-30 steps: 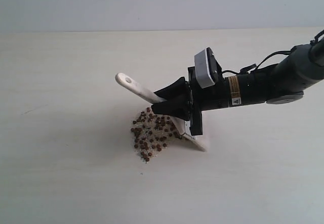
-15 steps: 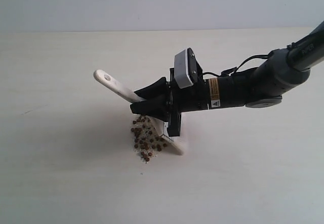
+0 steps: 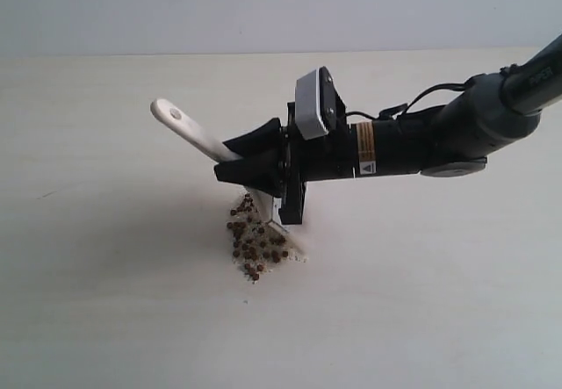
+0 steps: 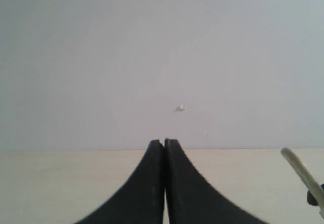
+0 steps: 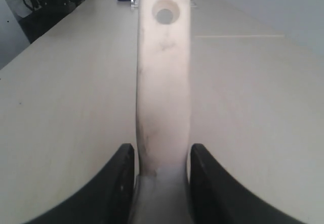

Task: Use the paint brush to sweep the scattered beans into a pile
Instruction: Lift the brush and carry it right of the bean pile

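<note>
Reddish-brown beans (image 3: 256, 248), small and round, sit in one compact clump on the counter (image 3: 105, 301). Pale crumbs (image 3: 243, 264) are mixed in and a bean or two lies loose at the near edge. I'd call the sweep mostly done; what's left is stragglers and tightening the pile.

The paint brush (image 3: 186, 128) stands tilted at the clump's right edge, bristle end down. My arm hides most of the bristles, so counter contact is a guess.

My right tool (image 3: 230, 162) is part-closed, clamping the flat, matte, pale wooden handle (image 5: 163, 82) just above the grey metal ferrule (image 5: 161, 198); the rounded end has a hole.

My left tool (image 4: 164, 145) is fully closed and empty.

The counter is smooth and light.
</note>
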`<state>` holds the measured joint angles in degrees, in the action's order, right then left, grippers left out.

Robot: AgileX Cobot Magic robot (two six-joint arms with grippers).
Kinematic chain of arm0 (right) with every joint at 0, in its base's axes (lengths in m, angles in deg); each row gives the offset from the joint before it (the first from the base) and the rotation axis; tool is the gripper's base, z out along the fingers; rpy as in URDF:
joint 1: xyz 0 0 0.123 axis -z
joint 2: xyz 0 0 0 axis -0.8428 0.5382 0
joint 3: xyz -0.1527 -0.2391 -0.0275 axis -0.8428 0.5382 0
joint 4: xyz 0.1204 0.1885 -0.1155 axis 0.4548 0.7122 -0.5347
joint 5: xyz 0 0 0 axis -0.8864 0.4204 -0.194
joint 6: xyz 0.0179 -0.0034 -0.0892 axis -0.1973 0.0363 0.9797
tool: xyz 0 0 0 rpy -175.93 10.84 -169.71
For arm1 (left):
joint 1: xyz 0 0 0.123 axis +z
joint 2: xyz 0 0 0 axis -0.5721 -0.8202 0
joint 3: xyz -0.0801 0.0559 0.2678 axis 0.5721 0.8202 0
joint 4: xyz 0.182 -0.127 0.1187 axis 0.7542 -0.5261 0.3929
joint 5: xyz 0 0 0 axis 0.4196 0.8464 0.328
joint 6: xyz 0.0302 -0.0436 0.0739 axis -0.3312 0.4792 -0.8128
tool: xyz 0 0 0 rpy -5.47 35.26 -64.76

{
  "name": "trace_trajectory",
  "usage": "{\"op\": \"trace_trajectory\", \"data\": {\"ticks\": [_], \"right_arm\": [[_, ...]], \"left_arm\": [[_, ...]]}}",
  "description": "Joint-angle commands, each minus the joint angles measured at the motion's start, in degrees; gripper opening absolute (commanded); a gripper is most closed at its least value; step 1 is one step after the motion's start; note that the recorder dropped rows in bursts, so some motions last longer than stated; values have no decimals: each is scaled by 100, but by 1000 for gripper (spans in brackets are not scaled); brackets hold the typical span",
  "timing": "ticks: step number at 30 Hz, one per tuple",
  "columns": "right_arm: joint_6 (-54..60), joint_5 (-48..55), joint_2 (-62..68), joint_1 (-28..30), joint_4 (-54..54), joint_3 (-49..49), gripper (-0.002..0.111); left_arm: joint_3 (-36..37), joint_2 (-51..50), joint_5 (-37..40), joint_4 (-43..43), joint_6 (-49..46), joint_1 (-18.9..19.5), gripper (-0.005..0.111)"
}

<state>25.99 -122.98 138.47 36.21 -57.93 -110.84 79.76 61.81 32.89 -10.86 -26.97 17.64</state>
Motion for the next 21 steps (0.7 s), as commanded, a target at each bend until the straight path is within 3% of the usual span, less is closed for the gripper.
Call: {"op": "trace_trajectory", "data": {"ticks": [1, 7, 12, 13, 15, 21], "right_arm": [[-589, -99, -604, 1, -1, -21, 0], [-2283, 147, -1345, 317, -513, -21, 0], [-3561, 2583, -1892, 500, -690, 92, 0], [-4210, 3634, -2077, 500, -690, 138, 0], [-5259, 4586, -2209, 500, -794, 150, 0], [-6548, 4847, -2120, 490, -888, 150, 0]], "left_arm": [[-34, 37, -45, -28, -21, 11, 0], [-34, 37, -45, -28, -21, 11, 0], [-34, 37, -45, -28, -21, 11, 0], [-34, 37, -45, -28, -21, 11, 0], [-34, 37, -45, -28, -21, 11, 0], [-34, 37, -45, -28, -21, 11, 0]]}}
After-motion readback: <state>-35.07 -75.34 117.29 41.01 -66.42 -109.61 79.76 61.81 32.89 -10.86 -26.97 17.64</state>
